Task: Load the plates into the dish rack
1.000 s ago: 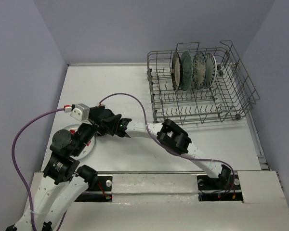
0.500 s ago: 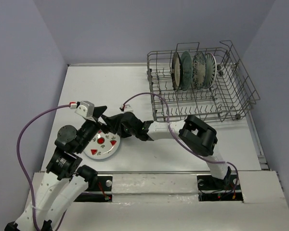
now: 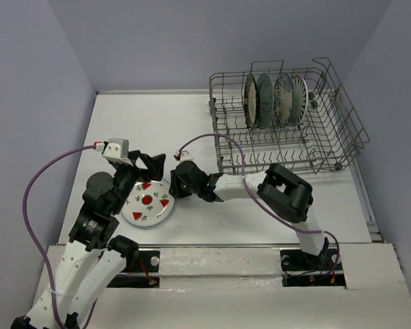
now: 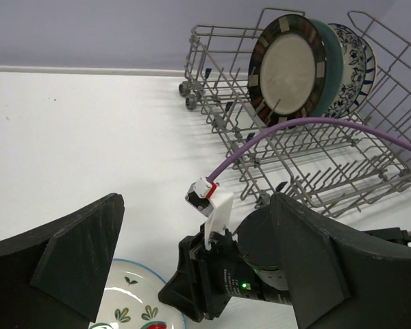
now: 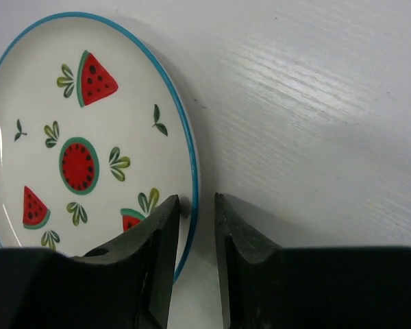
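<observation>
We look down on a white bench with 2 robot arms mounted at its near edge. At the far right stands the dish rack, a grey wire basket. 4 plates stand on edge between its tines, close together in 1 row near the back. From left to right they are the brown-rimmed cream plate, the teal plate, the blue-floral plate and the striped plate.

The 5th plate, the watermelon plate, is white with a blue edge and red watermelon slices. It lies face up on the bench at the near left, well apart from the rack.

The left gripper hangs above the far edge of this plate. Its jaws are spread wide and hold nothing. In its wrist view, only a sliver of the plate shows at the bottom, between the 2 dark fingers.

The right arm reaches across to the left. The right gripper sits at the plate's right edge. In its wrist view, the jaws are parted only a little. 1 finger is over the plate's face, the other is over bare bench, and the blue rim shows in the narrow gap. They are not clamped on it.

A purple cable loops out to the left of the left arm.
</observation>
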Robot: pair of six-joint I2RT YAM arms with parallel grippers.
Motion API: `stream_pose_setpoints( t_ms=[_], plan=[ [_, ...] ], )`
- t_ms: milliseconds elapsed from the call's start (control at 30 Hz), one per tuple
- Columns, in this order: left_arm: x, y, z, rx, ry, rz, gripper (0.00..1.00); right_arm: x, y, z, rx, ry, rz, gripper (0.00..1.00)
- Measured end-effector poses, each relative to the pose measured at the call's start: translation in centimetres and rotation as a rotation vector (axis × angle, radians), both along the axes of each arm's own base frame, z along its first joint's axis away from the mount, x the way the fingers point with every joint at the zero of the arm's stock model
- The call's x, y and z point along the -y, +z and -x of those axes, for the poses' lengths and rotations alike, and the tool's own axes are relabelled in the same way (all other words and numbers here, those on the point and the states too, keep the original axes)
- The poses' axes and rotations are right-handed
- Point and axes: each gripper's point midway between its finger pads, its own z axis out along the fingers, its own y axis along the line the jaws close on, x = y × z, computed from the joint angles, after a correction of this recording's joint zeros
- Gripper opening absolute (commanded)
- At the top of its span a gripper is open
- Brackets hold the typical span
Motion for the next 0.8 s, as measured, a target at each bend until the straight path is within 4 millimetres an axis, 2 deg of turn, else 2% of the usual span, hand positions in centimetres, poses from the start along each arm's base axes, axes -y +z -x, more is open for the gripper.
stream_pose_setpoints(
  t_ms=[67, 367, 467, 533, 667, 800],
  plan=[
    [-0.3, -0.3, -0.3, -0.011, 0.021, -0.002, 0.99, -0.2, -0.1, 0.2, -0.012, 0.009, -0.008, 0.07],
    [-1.3, -0.9, -0.8, -0.033, 0.076, -0.011, 0.99, -0.4, 0.3, 0.4, -0.035, 0.01, -0.034, 0.07],
    [-1.6, -0.7, -0.8, -0.028, 0.094, -0.008, 0.99, 0.1, 1.1, 0.5, -0.033, 0.006, -0.039, 0.07],
    [-1.7, -0.7, -0.8, -0.028, 0.097, -0.003, 0.99, 0.8, 2.7, 0.4, -0.022, -0.001, -0.052, 0.07],
    [-1.6, -0.7, -0.8, -0.036, 0.095, 0.019, 0.99, 2.5, 8.7, -0.4, 0.033, -0.003, -0.115, 0.07],
    [-1.2, -1.0, -1.2, -0.057, 0.078, 0.035, 0.99, 5.2, 14.9, -3.5, 0.09, -0.047, -0.223, 0.07]
  ],
)
